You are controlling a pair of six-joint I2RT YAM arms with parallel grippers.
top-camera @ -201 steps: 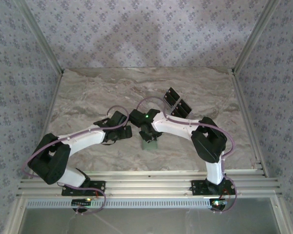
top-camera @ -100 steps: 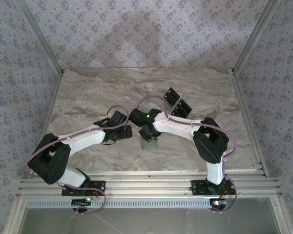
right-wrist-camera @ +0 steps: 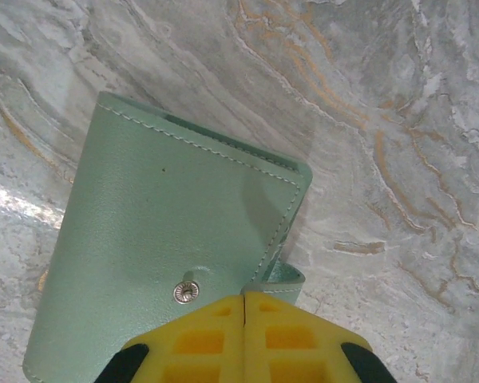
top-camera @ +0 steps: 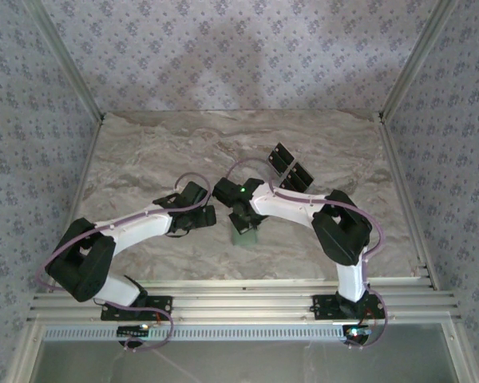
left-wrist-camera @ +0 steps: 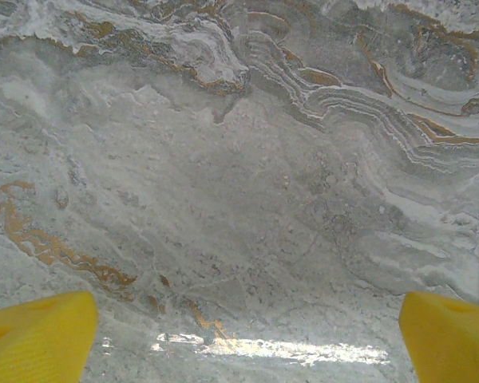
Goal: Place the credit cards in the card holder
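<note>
The pale green card holder lies on the marble with a metal snap near its lower edge. My right gripper is shut, its yellow fingers pinching the holder's flap at the lower right corner, which curls up off the table. From above, the holder peeks out just below the right gripper. Dark credit cards lie side by side behind the right arm. My left gripper is open over bare marble, its yellow fingertips spread wide; it sits just left of the holder.
The marble table is walled by patterned panels at the back and both sides. An aluminium rail runs along the near edge by the arm bases. Both wrists crowd together at the table's middle.
</note>
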